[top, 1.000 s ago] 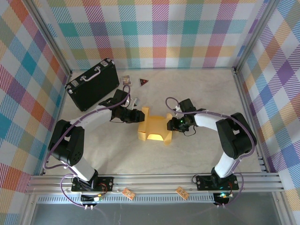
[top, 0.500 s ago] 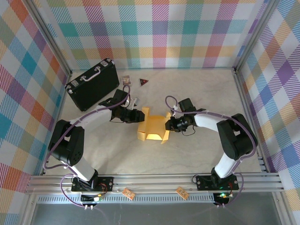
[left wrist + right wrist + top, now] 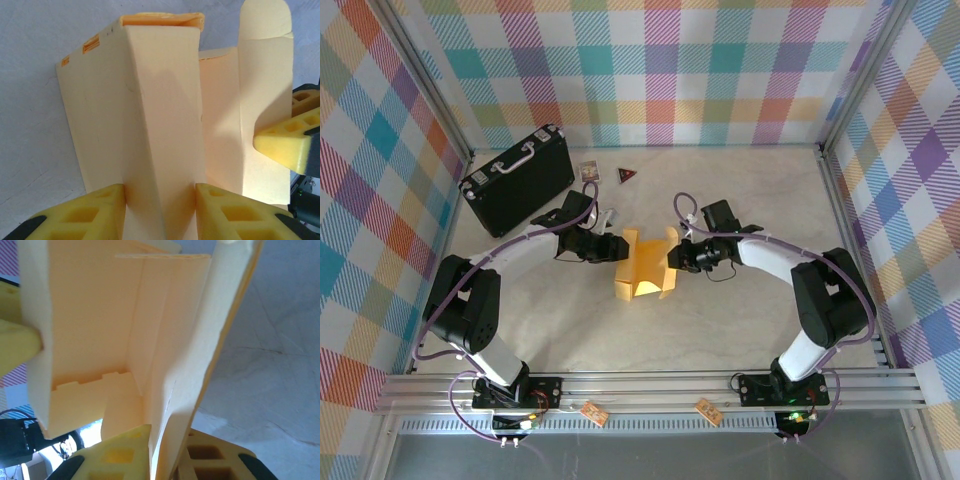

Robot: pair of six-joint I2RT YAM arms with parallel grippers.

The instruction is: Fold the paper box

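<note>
A: Where's the paper box (image 3: 642, 272)?
B: Mid-bench (image 3: 750, 200), between our two arms. It's part-folded w/ flaps standing up. The black case (image 3: 517, 178) sits well apart, far left.
A: Left end effector (image 3: 160, 200)?
B: Clamped on an upright panel at the box's left side. We see cardboard pinched betw. its pads (image 3: 95, 212).
A: Right end effector (image 3: 167, 452)?
B: Also clamped, on the opp. wall's edge. We see it gripping from the right side.
</note>
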